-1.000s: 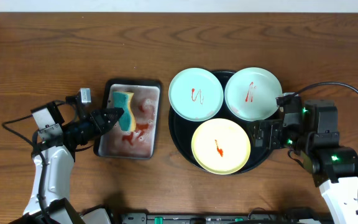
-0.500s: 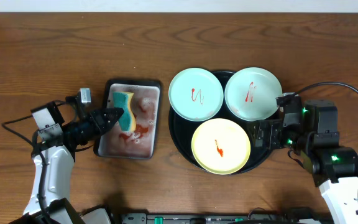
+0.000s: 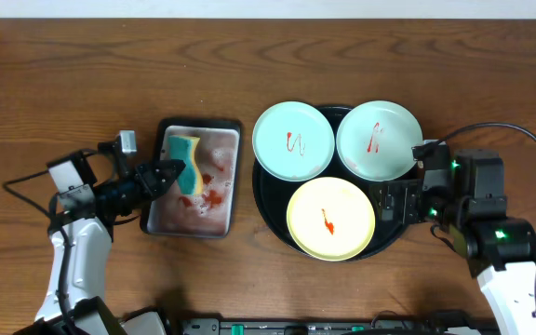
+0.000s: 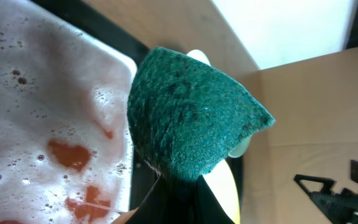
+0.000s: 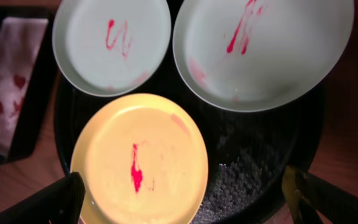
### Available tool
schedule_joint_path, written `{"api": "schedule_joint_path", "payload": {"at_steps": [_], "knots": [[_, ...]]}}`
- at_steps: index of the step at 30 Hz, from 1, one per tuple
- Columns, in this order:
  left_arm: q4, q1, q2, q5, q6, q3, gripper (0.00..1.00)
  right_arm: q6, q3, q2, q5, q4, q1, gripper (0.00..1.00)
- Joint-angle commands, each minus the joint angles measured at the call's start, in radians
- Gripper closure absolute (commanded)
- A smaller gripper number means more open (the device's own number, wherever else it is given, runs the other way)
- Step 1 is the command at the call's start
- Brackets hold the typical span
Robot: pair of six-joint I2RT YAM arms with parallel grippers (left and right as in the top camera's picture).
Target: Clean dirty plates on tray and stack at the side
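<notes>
Three plates lie on the round black tray [image 3: 266, 198]: a mint plate [image 3: 293, 140] at the back left, a mint plate [image 3: 378, 140] at the back right and a yellow plate [image 3: 331, 220] in front, each with a red smear. They also show in the right wrist view: the left mint plate [image 5: 110, 45], the right mint plate [image 5: 263, 50], the yellow plate [image 5: 143, 162]. My left gripper [image 3: 172, 173] is shut on a green and yellow sponge [image 3: 187, 166] over the sponge tray; the sponge is in the middle of the left wrist view [image 4: 191, 118]. My right gripper [image 3: 386, 199] is open over the tray's right part, beside the yellow plate.
A rectangular sponge tray [image 3: 164, 223] with foamy, red-stained water [image 4: 36, 124] stands left of the black tray. Bare wooden table [image 3: 249, 56] lies all round. A cable [image 3: 519, 135] loops by the right arm.
My left gripper has stayed in place with the sponge. The right arm and plates have not moved.
</notes>
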State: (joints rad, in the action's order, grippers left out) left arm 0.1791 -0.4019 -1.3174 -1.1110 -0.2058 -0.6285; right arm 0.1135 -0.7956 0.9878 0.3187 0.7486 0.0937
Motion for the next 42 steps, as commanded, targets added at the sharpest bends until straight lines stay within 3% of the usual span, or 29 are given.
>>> {"api": "schedule_joint_path", "payload": {"at_steps": [1, 5, 9, 13, 22, 29, 32, 36, 42], "knots": [[-0.001, 0.082, -0.001, 0.180, 0.002, 0.004, 0.92, -0.034, 0.002, 0.055, 0.020, 0.003, 0.006, 0.01], [0.037, 0.218, -0.001, 0.448, -0.025, -0.011, 0.93, -0.045, 0.002, 0.138, 0.033, -0.001, 0.006, 0.02], [0.151, 0.351, -0.001, 0.733, -0.025, -0.072, 0.93, -0.044, 0.002, 0.220, 0.033, -0.004, 0.006, 0.12], [0.296, 0.441, -0.001, 0.872, -0.025, -0.166, 0.93, -0.044, 0.002, 0.303, 0.034, -0.005, 0.006, 0.22], [0.388, 0.576, -0.001, 0.811, -0.025, -0.233, 0.93, -0.044, 0.002, 0.500, 0.057, -0.027, 0.023, 0.34], [0.337, 0.733, -0.001, 0.772, -0.043, -0.233, 0.92, -0.029, 0.002, 0.615, 0.056, -0.073, 0.065, 0.66], [0.280, 0.798, -0.003, 0.702, -0.126, -0.238, 0.93, -0.024, 0.002, 0.624, 0.056, -0.076, 0.066, 0.83], [0.215, 0.879, -0.018, 0.647, -0.225, -0.255, 0.93, -0.020, 0.002, 0.623, 0.056, -0.080, 0.066, 0.96], [0.053, 1.057, -0.114, 0.647, -0.414, -0.256, 0.93, -0.014, 0.002, 0.623, 0.056, -0.084, 0.066, 0.99]]}}
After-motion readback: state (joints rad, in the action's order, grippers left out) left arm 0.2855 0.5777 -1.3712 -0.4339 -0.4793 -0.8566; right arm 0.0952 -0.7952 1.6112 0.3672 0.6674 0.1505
